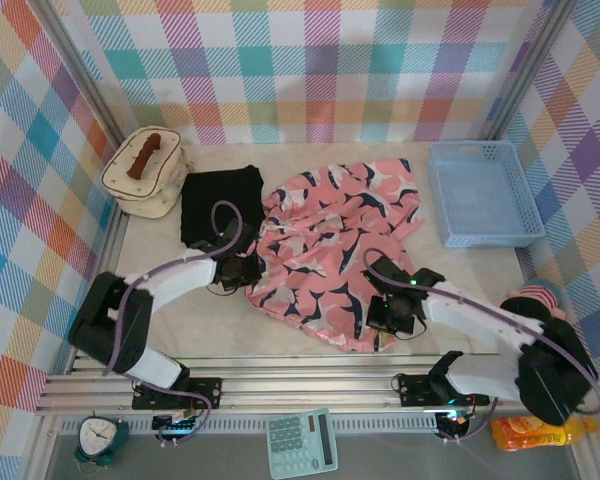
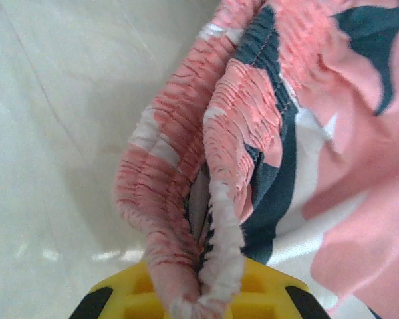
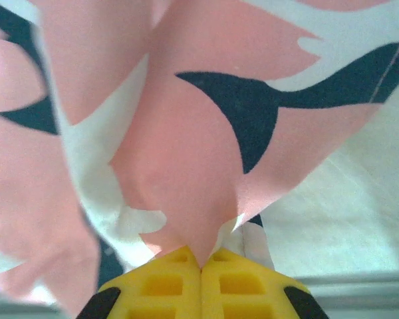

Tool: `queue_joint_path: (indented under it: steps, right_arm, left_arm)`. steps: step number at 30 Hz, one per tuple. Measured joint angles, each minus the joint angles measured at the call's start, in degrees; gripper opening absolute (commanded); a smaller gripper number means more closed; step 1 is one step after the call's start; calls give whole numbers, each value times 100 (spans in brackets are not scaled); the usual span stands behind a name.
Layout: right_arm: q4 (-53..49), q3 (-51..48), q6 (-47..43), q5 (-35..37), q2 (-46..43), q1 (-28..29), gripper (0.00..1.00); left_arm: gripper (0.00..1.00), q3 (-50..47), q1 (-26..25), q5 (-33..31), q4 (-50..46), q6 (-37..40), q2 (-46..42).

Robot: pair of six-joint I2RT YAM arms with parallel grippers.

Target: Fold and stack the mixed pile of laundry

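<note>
From above, the pink soft garment printed with dark navy and white shapes (image 1: 335, 240) lies spread in the middle of the pale table (image 1: 180, 335). Its long axis runs from the near edge away toward the far right. The plain black shirt (image 1: 220, 205) lies folded just to its left, beside it. The left gripper (image 1: 248, 268) sits at the pink garment's left edge and the right gripper (image 1: 385, 310) at its near right edge, so the cloth lies between the two and stretches away from both. Each arm is nearest its own side. The left wrist view shows the yellow jaws of the left gripper (image 2: 201, 300) shut on a bunched, gathered elastic band of the pink garment (image 2: 253, 133), the rest of the cloth trailing off to the right over bare table. In the right wrist view the right gripper (image 3: 201, 279) has its yellow jaws pressed together on a pinched point of thin pink fabric (image 3: 186, 173), which fans out away from the fingers. With both near-side edges pinched, the coming move likely turns on carrying them evenly along that long axis toward the far end.
</note>
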Motion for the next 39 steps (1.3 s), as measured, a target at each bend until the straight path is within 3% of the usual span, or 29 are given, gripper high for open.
queue_joint_path:
  steps: [6, 10, 17, 20, 22, 23, 24, 25, 26, 27, 29, 31, 33, 35, 39]
  right_arm:
    - [-846, 817, -59, 317, -901, -138, 0]
    - [-710, 1641, -538, 439, -780, -793, 0]
    - [678, 2426, -1397, 450, -109, -2345, 0]
    - [1373, 2883, -1602, 308, 686, -2796, 1]
    - [1781, 3497, -1801, 243, 1517, -2975, 7]
    - [1961, 3899, -1923, 216, 2011, -3021, 15]
    - [2092, 4424, -2057, 179, 2577, -3060, 34]
    - [2190, 4977, -2166, 136, 3115, -3106, 60]
    - [2288, 5560, -2275, 87, 3663, -3154, 75]
    - [2247, 6352, -2374, 20, 4319, -3189, 84]
    - [2055, 7910, -2483, -83, 5488, -3270, 98]
    - [1720, 9348, -2538, -153, 6526, -3373, 99]
    - [1381, 9886, -2594, -201, 7001, -3467, 99]
    - [1202, 9543, -2647, -251, 6944, -3526, 99]
    - [1416, 7477, -2752, -291, 5941, -3598, 99]
  left_arm:
    - [0, -2, -153, 61, -450, -313, -1132]
    - [0, 601, -142, -160, -529, -339, -1115]
    - [0, 2306, 125, -466, -168, -247, 48]
    - [1, 2798, 391, -490, -44, -229, 793]
    - [3, 3110, 551, -490, -24, -234, 1349]
    - [7, 3287, 636, -470, -35, -243, 1663]
    - [21, 3477, 710, -439, -55, -271, 1969]
    - [46, 3635, 761, -422, -63, -275, 2218]
    - [85, 3862, 820, -378, -109, -308, 2509]
    - [100, 4148, 870, -326, -179, -348, 2815]
    - [100, 4859, 942, -240, -463, -369, 3379]
    - [100, 5547, 973, -138, -673, -367, 3816]
    - [100, 5930, 973, -61, -761, -365, 3978]
    - [100, 6008, 977, -35, -833, -358, 3932]
    - [100, 5858, 977, 76, -813, -313, 3692]
